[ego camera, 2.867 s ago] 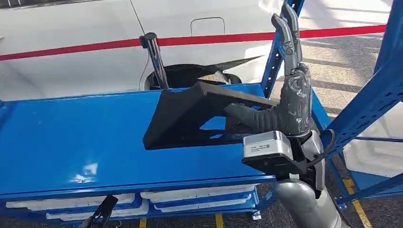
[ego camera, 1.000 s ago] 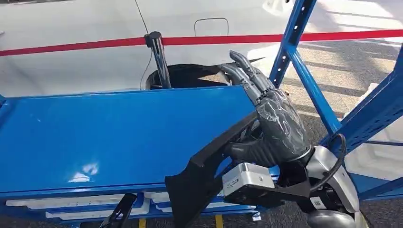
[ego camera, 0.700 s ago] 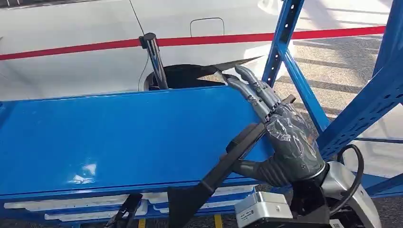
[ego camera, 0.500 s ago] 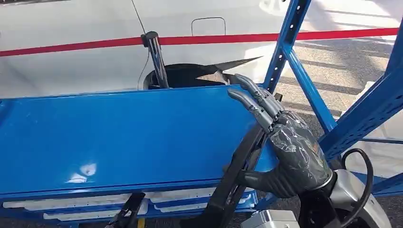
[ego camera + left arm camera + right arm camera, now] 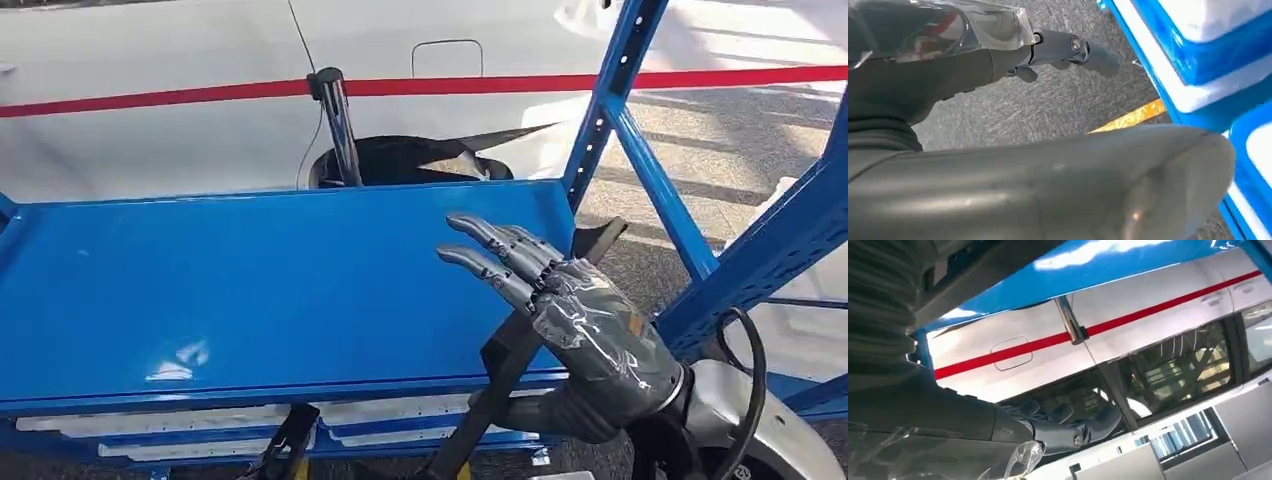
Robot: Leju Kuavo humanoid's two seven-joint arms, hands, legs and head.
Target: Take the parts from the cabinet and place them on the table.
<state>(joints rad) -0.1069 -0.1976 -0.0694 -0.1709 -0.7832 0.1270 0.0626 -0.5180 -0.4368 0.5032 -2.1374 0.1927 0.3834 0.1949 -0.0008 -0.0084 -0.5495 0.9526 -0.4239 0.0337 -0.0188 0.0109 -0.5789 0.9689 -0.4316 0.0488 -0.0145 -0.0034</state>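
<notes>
My right hand (image 5: 592, 340) grips a flat black plastic part (image 5: 508, 352) at the front right corner of the blue cabinet shelf (image 5: 250, 290). The part stands edge-on and slants from behind my fingers (image 5: 490, 255) down past the shelf's front edge. My thumb presses it from below while the fingers stretch out over the shelf. In the right wrist view the part (image 5: 983, 270) runs as a dark bar over the right hand (image 5: 948, 430). My left hand (image 5: 288, 448) hangs low by the lower shelves. In the left wrist view the left hand (image 5: 998, 65) holds nothing, fingers apart.
Blue rack uprights (image 5: 640, 150) rise just right of my right hand. White trays (image 5: 400, 415) lie on the lower shelves. Behind the shelf stand a black post (image 5: 336, 120) with a red barrier belt and a white car (image 5: 150, 130). Grey floor with a yellow line (image 5: 1128, 117) lies below.
My right hand has drawn the black part off the shelf top toward the front right corner and lowered it. The part has turned from lying flat to hanging edge-on. The shelf top is now bare.
</notes>
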